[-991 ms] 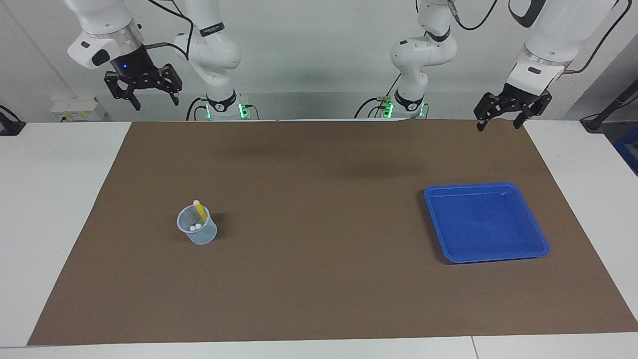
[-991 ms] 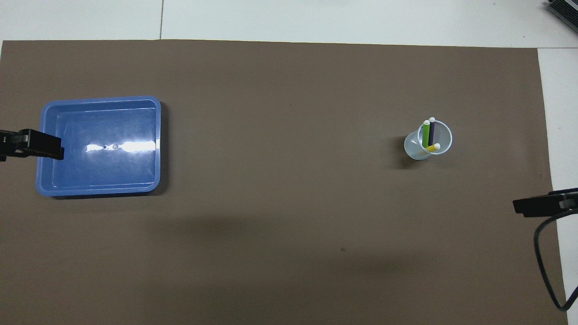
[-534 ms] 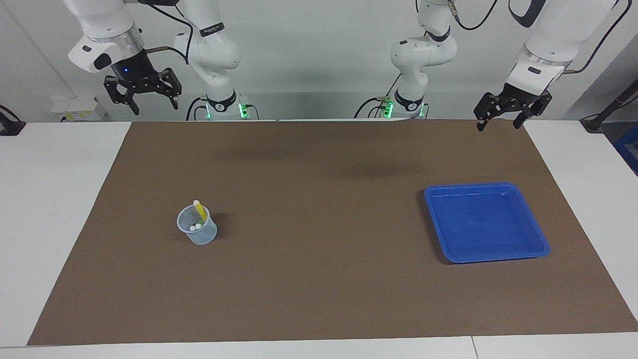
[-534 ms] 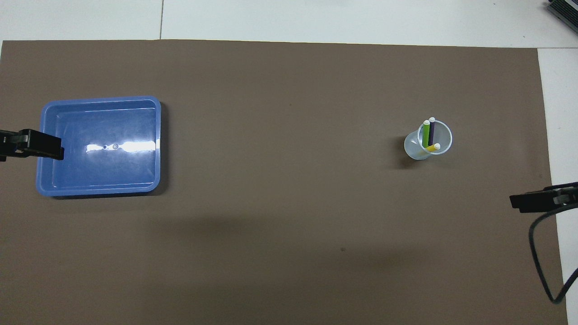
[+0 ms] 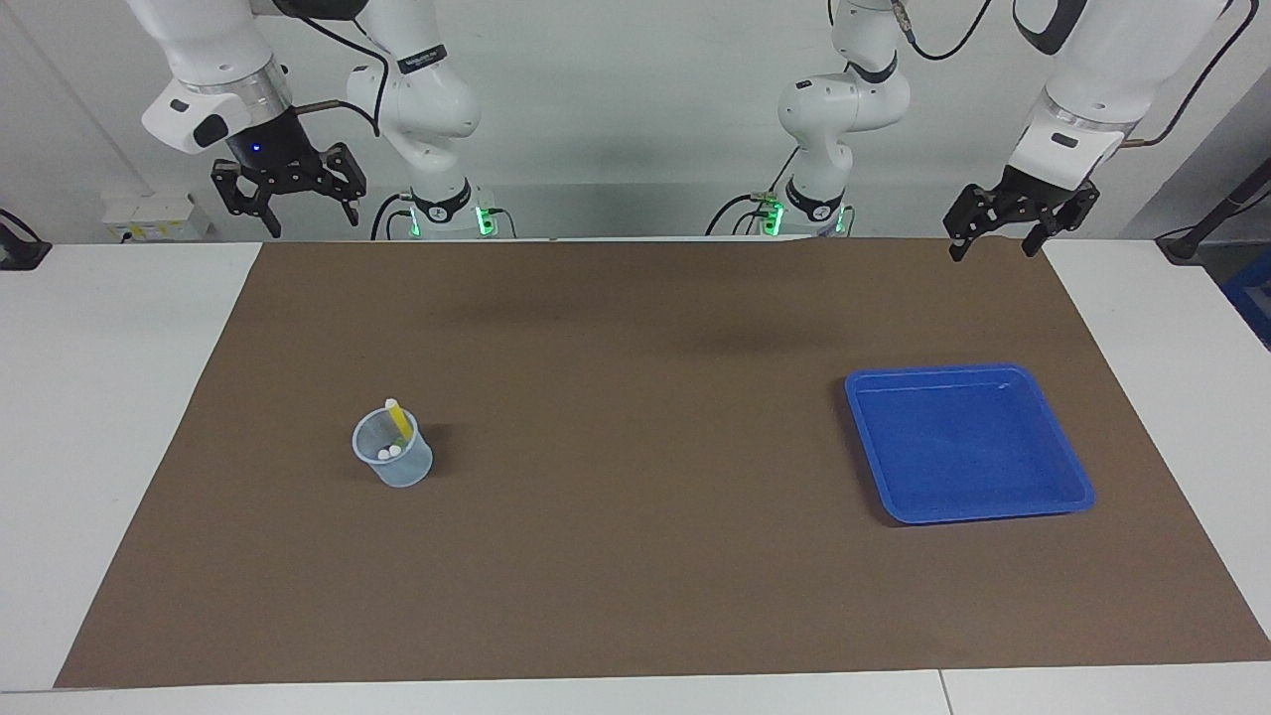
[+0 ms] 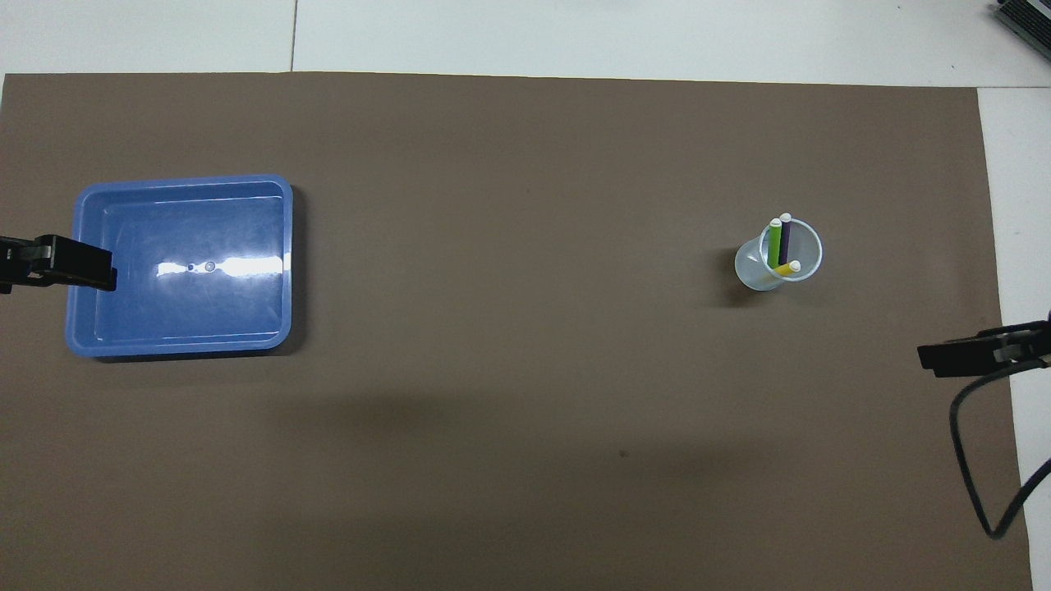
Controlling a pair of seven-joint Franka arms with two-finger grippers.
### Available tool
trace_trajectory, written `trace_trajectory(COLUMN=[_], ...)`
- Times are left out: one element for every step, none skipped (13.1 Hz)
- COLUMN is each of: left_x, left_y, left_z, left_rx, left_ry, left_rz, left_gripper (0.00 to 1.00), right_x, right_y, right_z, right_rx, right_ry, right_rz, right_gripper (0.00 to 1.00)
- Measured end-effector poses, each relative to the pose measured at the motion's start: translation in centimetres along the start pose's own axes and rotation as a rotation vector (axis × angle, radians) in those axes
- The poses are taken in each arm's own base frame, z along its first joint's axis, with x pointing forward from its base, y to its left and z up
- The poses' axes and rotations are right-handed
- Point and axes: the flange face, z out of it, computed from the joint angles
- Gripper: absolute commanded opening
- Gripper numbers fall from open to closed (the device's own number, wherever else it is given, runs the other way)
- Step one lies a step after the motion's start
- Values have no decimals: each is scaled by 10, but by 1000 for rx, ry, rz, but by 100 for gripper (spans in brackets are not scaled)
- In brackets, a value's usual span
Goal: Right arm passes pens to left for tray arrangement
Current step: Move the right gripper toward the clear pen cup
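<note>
Three pens stand in a small translucent cup [image 5: 392,452] [image 6: 778,258] on the brown mat toward the right arm's end: a yellow pen [image 5: 398,420] [image 6: 788,268], a green pen [image 6: 774,245] and a purple pen [image 6: 786,234]. The blue tray [image 5: 968,442] [image 6: 189,316] lies bare toward the left arm's end. My right gripper [image 5: 311,216] hangs open and holds nothing, high over the mat's edge by the robots. My left gripper [image 5: 993,248] is also open and holds nothing, raised well above the tray.
The brown mat [image 5: 635,556] covers most of the white table [image 5: 109,397]. A black cable [image 6: 977,460] loops down from the right arm over the mat's edge. Both arm bases [image 5: 442,214] stand at the robots' edge of the table.
The right gripper has shifted a little toward the mat's middle and turned slightly. The left arm, the cup with the pens and the tray have not moved.
</note>
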Motion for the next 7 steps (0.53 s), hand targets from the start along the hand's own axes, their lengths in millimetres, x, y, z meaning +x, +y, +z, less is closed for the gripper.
trace_trajectory(left_x=[0, 0, 0, 0, 0, 0, 0], left_y=[0, -1, -1, -1, 0, 0, -1], left_z=[0, 0, 0, 0, 0, 0, 0], left_rx=[0, 0, 0, 0, 0, 0, 0], left_ry=[0, 0, 0, 0, 0, 0, 0], left_rz=[0, -1, -2, -1, 0, -1, -1], left_gripper=[100, 100, 100, 100, 100, 100, 100], right_x=[4, 9, 13, 16, 21, 29, 38], right_y=[2, 2, 1, -1, -4, -9, -11], right_z=[5, 11, 16, 20, 24, 31, 41], right_rx=[2, 0, -9, -16, -19, -23, -29], right_ry=[0, -6, -15, -19, -16, -11, -8], right_rz=[-1, -6, -16, -25, -37, -53, -69], right_gripper=[100, 100, 100, 100, 100, 100, 100])
